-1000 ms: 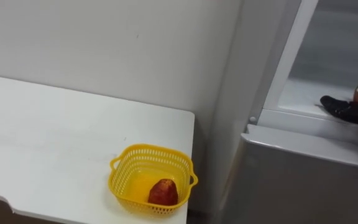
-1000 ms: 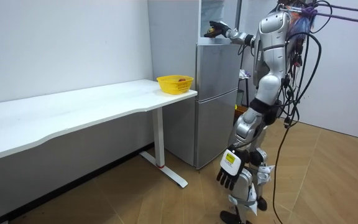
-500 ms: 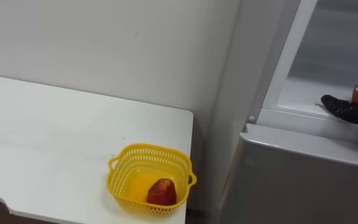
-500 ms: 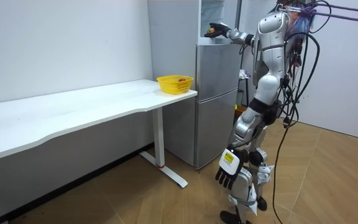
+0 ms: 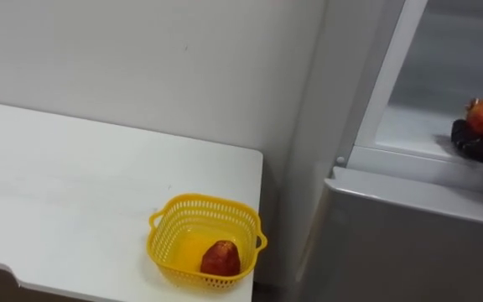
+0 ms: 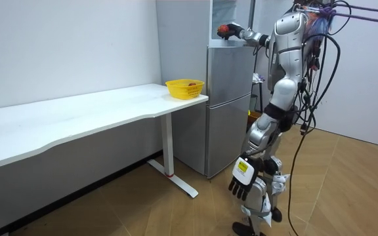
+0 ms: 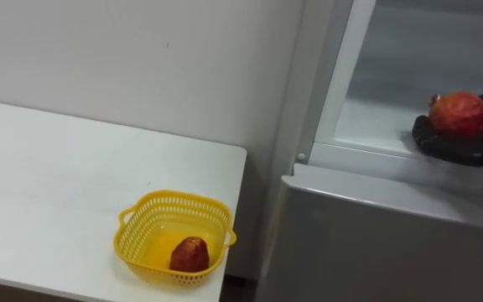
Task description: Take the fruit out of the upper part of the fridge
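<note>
Right hand (image 7: 455, 144) is curled up around the red fruit (image 7: 459, 112) from underneath; looks firm, round and smooth, so it could roll.

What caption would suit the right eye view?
The robot's right hand holds a red fruit at the open upper fridge.

Indoor test room dressed as a bit of kitchen, as far as I can judge. I stand at a silver fridge (image 6: 228, 111), its upper compartment open (red fruit (image 7: 459, 113) cupped in my right hand (image 7: 451, 149) at the sill). Just beside it is a long white table (image 6: 77, 118) on a metal leg, with a yellow plastic basket (image 5: 164, 247) on its corner holding one reddish fruit (image 5: 220, 258). Plain white wall (image 6: 64, 46), wood-plank floor (image 6: 346, 190).
</note>
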`<state>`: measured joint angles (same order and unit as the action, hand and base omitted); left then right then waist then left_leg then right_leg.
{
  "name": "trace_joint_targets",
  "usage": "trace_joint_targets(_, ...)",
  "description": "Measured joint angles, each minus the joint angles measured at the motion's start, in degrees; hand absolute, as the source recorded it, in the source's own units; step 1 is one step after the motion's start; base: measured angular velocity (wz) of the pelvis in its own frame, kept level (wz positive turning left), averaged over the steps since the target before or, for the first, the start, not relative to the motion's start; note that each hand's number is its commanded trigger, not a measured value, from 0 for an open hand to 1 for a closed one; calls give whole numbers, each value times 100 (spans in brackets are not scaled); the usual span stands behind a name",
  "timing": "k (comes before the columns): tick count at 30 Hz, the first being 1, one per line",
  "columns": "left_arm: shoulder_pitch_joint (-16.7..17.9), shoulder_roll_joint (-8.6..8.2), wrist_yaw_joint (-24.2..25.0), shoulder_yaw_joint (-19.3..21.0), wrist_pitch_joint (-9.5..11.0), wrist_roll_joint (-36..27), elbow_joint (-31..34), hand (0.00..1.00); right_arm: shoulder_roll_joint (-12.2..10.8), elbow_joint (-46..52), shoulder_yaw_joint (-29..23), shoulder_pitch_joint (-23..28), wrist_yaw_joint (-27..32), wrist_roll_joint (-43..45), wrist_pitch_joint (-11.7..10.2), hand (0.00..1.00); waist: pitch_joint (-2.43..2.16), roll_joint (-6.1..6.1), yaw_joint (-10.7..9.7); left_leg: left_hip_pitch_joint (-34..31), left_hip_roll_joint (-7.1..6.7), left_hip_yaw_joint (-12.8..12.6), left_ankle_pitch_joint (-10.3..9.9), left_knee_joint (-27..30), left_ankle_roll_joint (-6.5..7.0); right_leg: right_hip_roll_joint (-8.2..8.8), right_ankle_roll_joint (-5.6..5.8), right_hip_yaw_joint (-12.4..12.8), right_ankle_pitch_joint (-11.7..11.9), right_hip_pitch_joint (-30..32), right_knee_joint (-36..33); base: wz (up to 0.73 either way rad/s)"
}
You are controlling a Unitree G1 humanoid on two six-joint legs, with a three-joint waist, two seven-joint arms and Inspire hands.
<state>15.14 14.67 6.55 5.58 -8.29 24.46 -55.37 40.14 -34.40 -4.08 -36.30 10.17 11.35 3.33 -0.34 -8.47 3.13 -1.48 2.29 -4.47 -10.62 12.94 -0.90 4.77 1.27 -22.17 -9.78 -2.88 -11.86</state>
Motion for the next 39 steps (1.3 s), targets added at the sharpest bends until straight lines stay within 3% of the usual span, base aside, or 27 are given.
trace_joint_targets(25,-144,8,-93,-15,39,-26,-2,0,6,-9,172,-110,229,-623,-22,100,25,2,26,100,1,-54,0,-29,0,-5,0,79,0,-20,17,-1)
trace_joint_targets(39,-258,13,-272,-140,26,-26,-100,0,-119,1810,236,648,586,-445,-18,100,29,5,14,100,2,-98,-1,-31,1,-10,0,166,0,-22,12,-1)
